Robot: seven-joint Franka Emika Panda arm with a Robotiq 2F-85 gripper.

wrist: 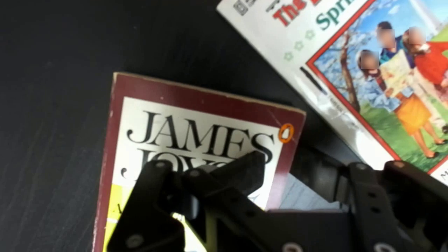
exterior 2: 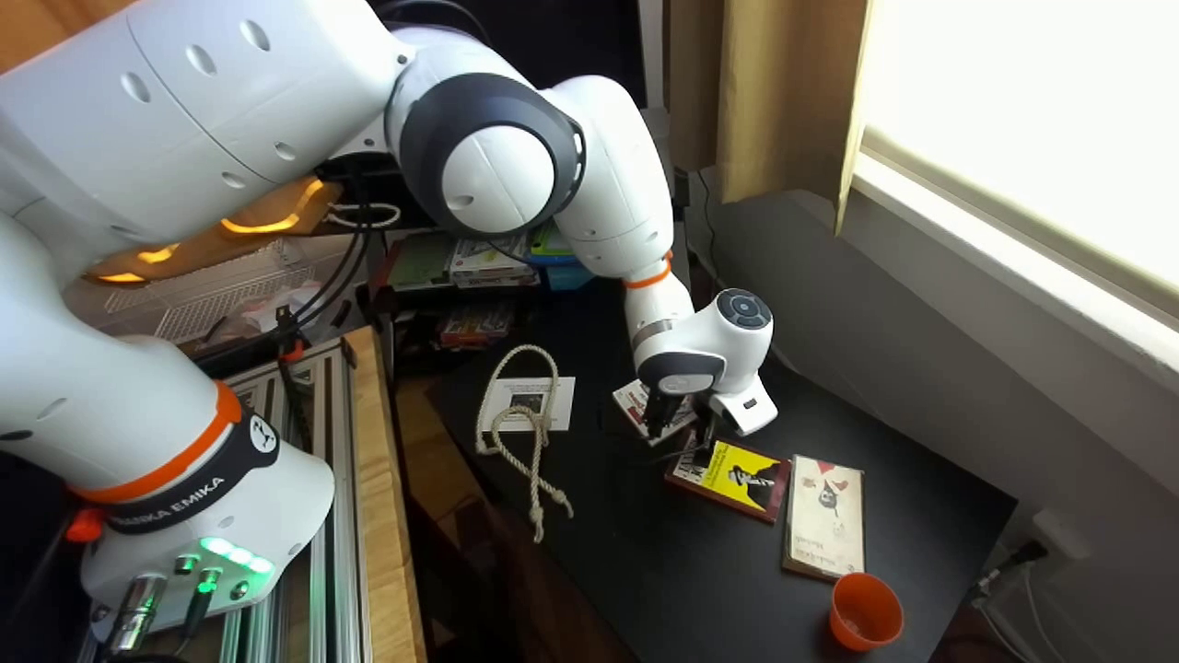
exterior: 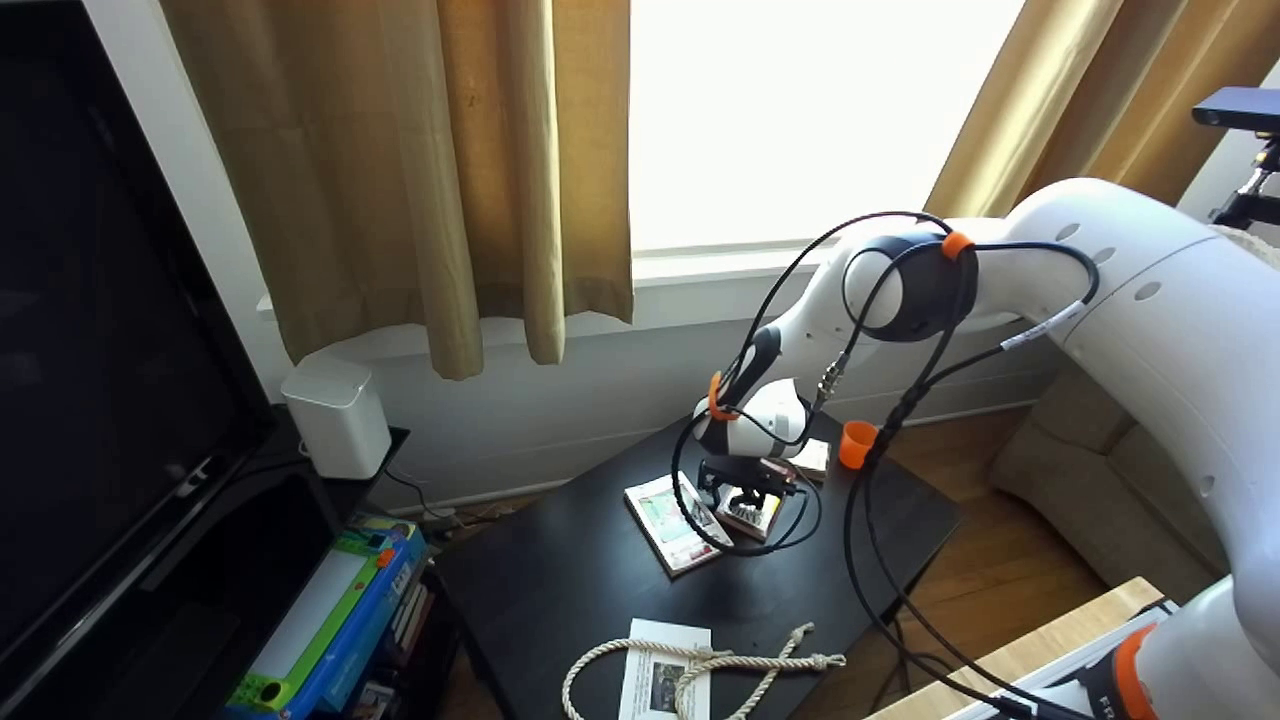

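My gripper [wrist: 282, 167] is open, low over the right edge of a maroon-bordered paperback [wrist: 199, 87] lettered "JAMES". In the wrist view one finger is over the cover. The other finger is beyond the book's edge, with a gap between. I cannot tell whether a finger touches the book. The paperback shows a yellow cover in an exterior view [exterior 2: 748, 474], and the gripper [exterior 2: 680, 431] hides its far end. A white picture book [wrist: 266, 45] with a red-framed illustration lies beside it; it also shows in both exterior views [exterior: 672, 520] [exterior 2: 634, 401].
All lies on a black table [exterior: 560, 560]. A pale book [exterior 2: 826, 516] and an orange cup [exterior 2: 866, 610] are at one end. A rope [exterior: 740, 662] lies over a printed sheet [exterior: 640, 690] at the other. The wall and window sill [exterior 2: 995, 249] run along the table.
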